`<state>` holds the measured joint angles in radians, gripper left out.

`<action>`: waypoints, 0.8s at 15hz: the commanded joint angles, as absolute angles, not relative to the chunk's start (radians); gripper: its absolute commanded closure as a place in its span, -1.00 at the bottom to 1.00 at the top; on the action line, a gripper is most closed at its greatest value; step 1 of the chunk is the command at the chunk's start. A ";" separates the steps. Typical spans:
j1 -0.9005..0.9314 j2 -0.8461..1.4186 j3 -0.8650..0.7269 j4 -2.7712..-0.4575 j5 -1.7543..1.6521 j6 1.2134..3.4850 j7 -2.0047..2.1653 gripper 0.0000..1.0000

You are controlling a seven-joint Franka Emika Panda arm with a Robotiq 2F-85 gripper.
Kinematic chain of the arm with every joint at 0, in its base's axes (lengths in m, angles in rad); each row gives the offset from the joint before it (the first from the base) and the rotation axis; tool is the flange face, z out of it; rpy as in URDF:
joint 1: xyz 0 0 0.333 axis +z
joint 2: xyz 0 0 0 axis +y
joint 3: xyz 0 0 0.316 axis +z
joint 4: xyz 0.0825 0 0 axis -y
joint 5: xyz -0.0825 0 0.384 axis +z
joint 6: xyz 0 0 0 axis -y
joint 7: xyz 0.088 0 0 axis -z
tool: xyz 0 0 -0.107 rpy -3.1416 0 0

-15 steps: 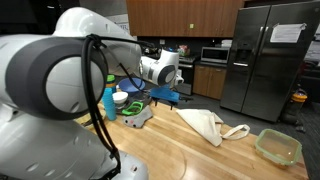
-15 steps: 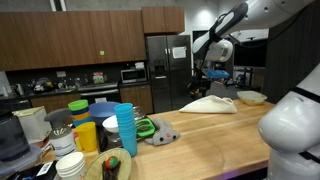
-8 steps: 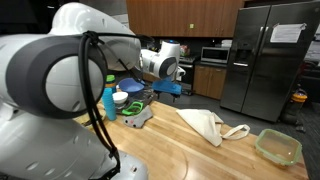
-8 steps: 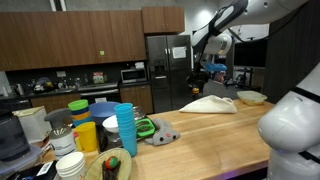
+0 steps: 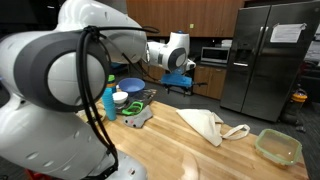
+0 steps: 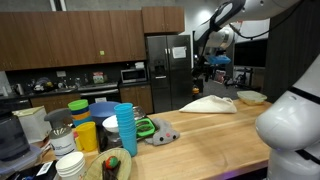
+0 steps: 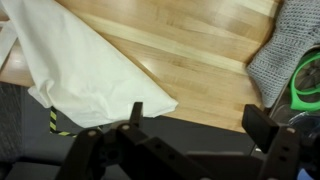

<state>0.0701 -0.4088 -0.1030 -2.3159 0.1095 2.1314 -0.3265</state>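
My gripper [image 5: 181, 84] is open and empty, held high in the air above the far side of the wooden counter [image 5: 190, 150]. It also shows in an exterior view [image 6: 207, 69]. In the wrist view its two dark fingers [image 7: 200, 125] stand wide apart with nothing between them. Below it lies a crumpled white cloth [image 7: 80, 60], seen in both exterior views [image 5: 205, 125] [image 6: 208, 104]. A grey knitted thing with a green item [image 7: 308, 80] beside it lies to the side.
A clear green-rimmed container [image 5: 278, 147] sits near the counter's end. A blue cup [image 6: 125, 128], stacked bowls and a yellow cup [image 6: 86, 136] crowd one end, near the grey knitted thing [image 6: 160, 133]. A blue bowl [image 5: 130, 86] stands behind. A steel fridge [image 5: 265, 60] stands beyond.
My gripper has risen and swung away from the counter's clutter toward the back of the kitchen. It stayed open and empty. The cloth has not moved.
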 commanded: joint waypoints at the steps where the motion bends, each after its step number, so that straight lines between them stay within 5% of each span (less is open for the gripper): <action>1: 0.030 -0.347 -0.124 -2.244 0.079 2.113 -0.347 -1.00; 12: -0.037 -0.230 -0.203 -2.118 0.056 2.122 -0.540 -1.00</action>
<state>-0.0220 -0.2662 -0.1914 -2.1697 0.0672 2.1326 -0.4843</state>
